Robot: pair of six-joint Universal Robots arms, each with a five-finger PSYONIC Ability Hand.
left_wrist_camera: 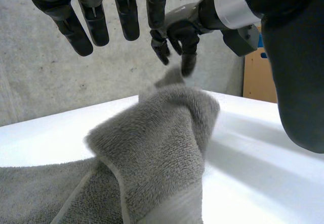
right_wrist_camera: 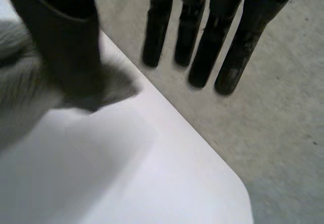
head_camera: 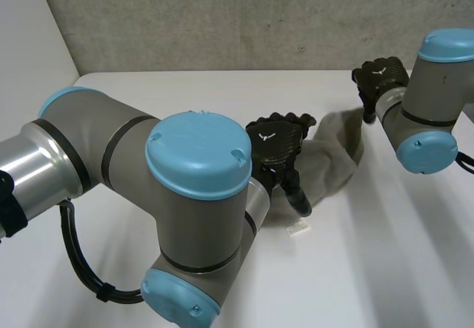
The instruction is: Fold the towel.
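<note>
The towel (head_camera: pixel 333 158) lies bunched toward the far right corner of the worktop (head_camera: pixel 185 98); the left robot hand (head_camera: pixel 278 146) hovers above it, fingers straight and empty, probably to pin it; the right robot hand (head_camera: pixel 381 76), also unclenched, just touches its raised corner with the thumb (right_wrist_camera: pixel 71 47).

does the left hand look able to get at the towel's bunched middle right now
Probably yes: the left hand hangs open right above the hump of the towel with nothing between them, and the right hand is off at the far tip.
</note>
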